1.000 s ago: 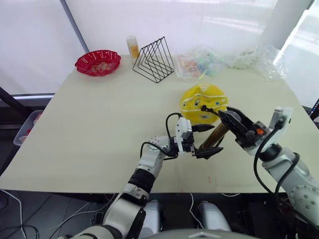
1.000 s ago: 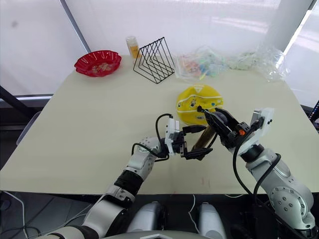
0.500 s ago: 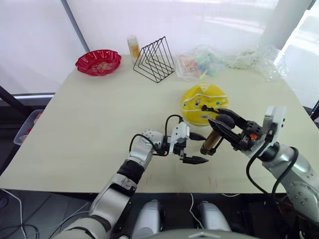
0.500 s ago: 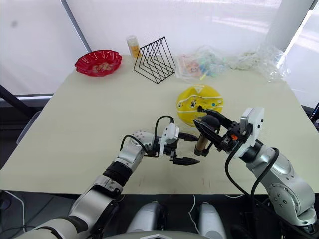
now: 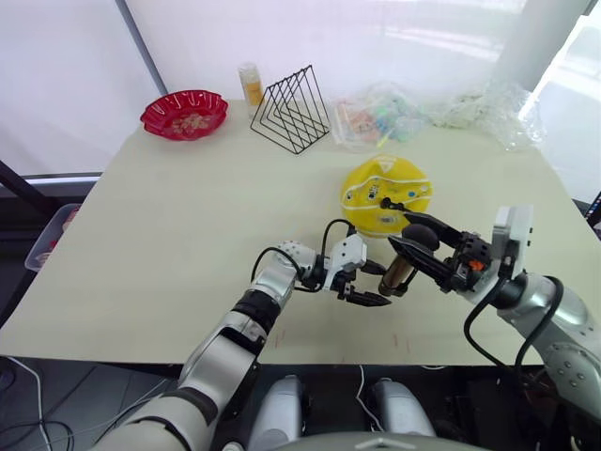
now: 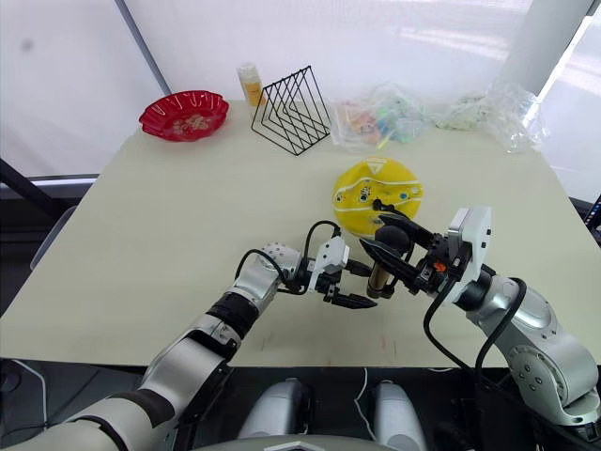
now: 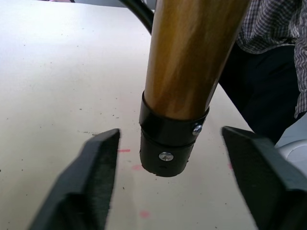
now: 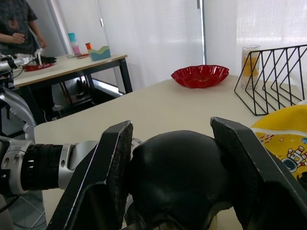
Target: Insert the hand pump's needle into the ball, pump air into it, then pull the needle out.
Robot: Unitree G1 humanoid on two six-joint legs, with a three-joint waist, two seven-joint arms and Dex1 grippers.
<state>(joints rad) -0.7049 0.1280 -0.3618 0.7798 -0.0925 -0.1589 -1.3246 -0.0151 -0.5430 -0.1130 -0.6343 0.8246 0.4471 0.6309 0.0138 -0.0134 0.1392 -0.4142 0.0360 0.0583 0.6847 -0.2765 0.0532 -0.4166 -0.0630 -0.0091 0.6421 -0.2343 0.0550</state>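
Note:
The yellow ball (image 5: pixel 385 191) lies saggy on the table (image 5: pixel 178 244), right of centre. Just in front of it the hand pump (image 5: pixel 398 271) stands nearly upright, with its bronze barrel (image 7: pixel 189 57) and black end cap (image 7: pixel 168 143) just above the tabletop. My right gripper (image 5: pixel 407 239) is shut on the pump's black handle (image 8: pixel 177 182). My left gripper (image 5: pixel 376 285) is open, one finger (image 7: pixel 98 177) on each side of the end cap with gaps. A thin black hose (image 5: pixel 406 209) runs from the pump onto the ball. The needle is too small to make out.
At the table's back stand a red scalloped bowl (image 5: pixel 184 113), a black wire rack (image 5: pixel 291 111), a small bottle (image 5: pixel 250 86) and clear plastic bags (image 5: pixel 390 117). A person (image 8: pixel 17 24) stands by a side table; another person's checked shirt (image 7: pixel 273 24) is close to the table.
The pump has gone from tilted to nearly upright and come a little lower. My left gripper moved down and now straddles its lower end.

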